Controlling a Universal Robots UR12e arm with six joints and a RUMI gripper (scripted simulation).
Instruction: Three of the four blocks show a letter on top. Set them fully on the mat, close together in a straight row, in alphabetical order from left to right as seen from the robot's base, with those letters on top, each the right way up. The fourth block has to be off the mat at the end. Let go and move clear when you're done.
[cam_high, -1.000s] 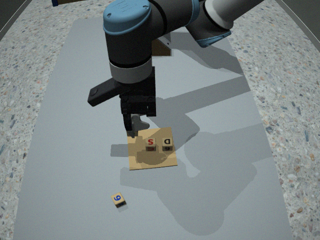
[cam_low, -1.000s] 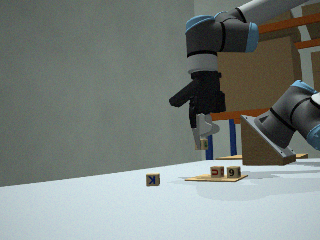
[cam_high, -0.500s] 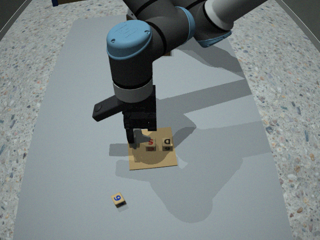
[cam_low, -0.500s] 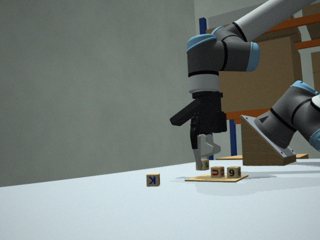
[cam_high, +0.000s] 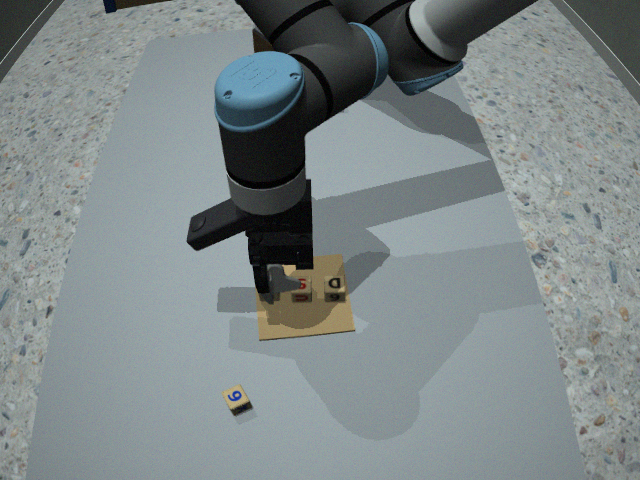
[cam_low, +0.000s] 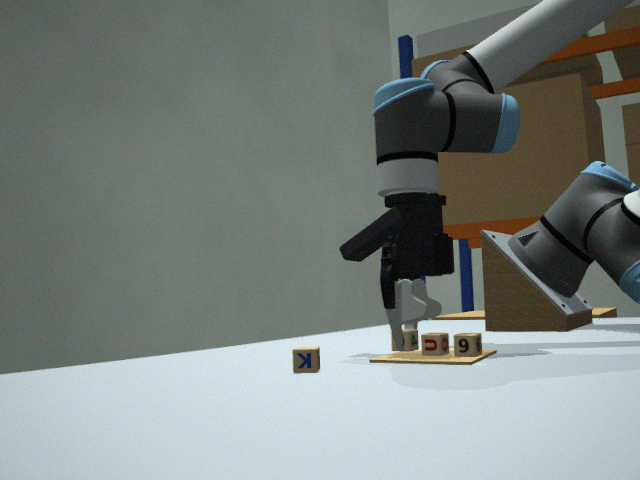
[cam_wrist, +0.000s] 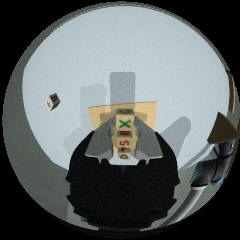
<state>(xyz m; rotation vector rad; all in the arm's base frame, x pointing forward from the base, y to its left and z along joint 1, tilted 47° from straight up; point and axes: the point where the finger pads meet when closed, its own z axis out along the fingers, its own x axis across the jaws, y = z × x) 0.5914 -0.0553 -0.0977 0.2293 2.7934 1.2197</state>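
Observation:
My gripper (cam_high: 271, 294) is shut on a wooden block with a green X on top (cam_wrist: 123, 123), low over the tan mat (cam_high: 306, 312) at its left end; in the side view the X block (cam_low: 408, 339) is down at mat level. Next to it on the mat stand the S block (cam_high: 301, 290) and the D block (cam_high: 334, 288), close together in a row. In the wrist view the X block leads the row, with the S block (cam_wrist: 124, 142) behind it between my fingers. The fourth block, with a blue 9 on top (cam_high: 237, 399), lies off the mat on the grey table.
The 9 block also shows in the side view (cam_low: 305, 359) and in the wrist view (cam_wrist: 52, 101), well apart from the mat. The arm's wedge-shaped base mount (cam_low: 527, 289) stands behind the mat. Speckled floor surrounds the table.

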